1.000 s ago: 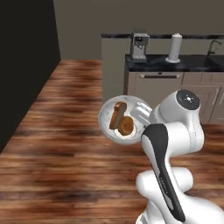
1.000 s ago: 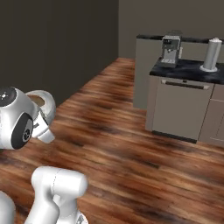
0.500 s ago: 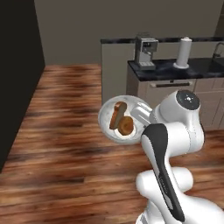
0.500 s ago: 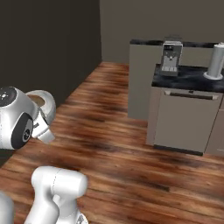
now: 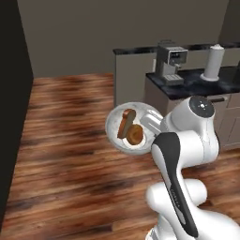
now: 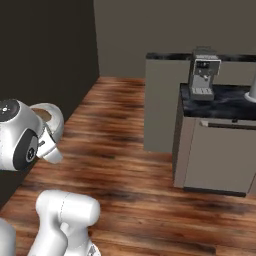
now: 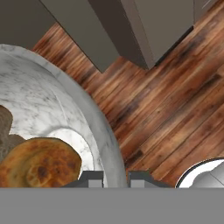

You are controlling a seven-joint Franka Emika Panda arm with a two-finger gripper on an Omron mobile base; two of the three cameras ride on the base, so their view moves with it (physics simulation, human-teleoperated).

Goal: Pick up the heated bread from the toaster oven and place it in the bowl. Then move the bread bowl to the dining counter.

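The fingers (image 7: pixel 115 178) are clamped on the rim of the bowl (image 5: pixel 115 130) with the bread (image 5: pixel 135 135), above open floor (image 5: pixel 70 164), the kitchen counter (image 5: pixel 197 84) at 2 o'clock.

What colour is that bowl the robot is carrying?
White with faint grey marbling; the bowl shows best in the hand view.
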